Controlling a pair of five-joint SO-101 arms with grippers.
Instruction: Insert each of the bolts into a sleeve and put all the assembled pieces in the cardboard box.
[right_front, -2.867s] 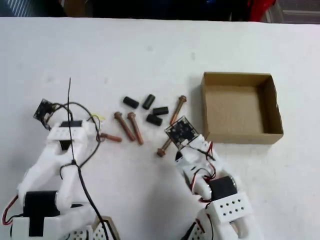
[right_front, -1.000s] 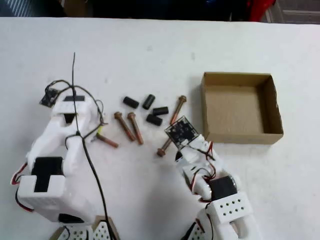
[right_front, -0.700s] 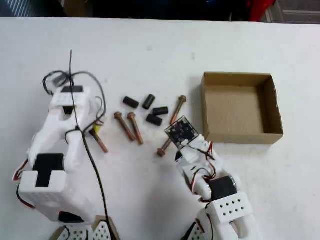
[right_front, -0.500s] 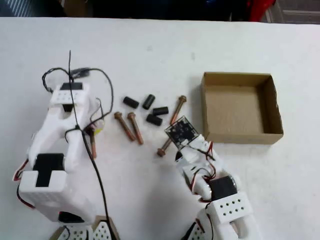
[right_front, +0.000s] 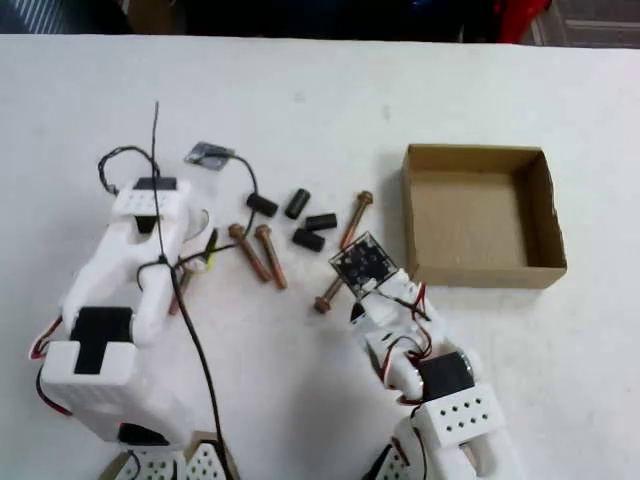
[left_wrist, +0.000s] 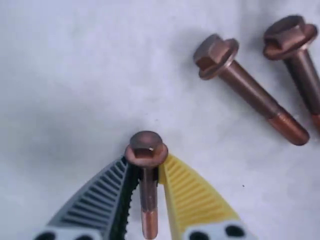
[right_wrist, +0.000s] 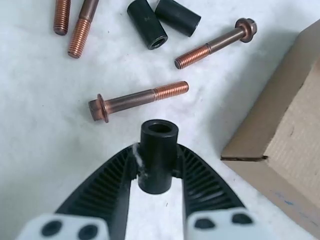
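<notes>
The box (right_front: 480, 272) sits empty on the table (right_front: 300, 90). The left claw (left_wrist: 146, 167) clamps a bolt (left_wrist: 146, 149) and the right claw (right_wrist: 157, 162) a sleeve (right_wrist: 159, 142). Next, I judge, comes mating: align the bolt's thread with the sleeve's bore.

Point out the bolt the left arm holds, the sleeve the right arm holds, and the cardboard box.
bolt (left_wrist: 148, 192), left wrist view, on its shank.
sleeve (right_wrist: 159, 157), right wrist view, on its side wall.
cardboard box (right_front: 468, 220), high view, on its bare floor.
</notes>
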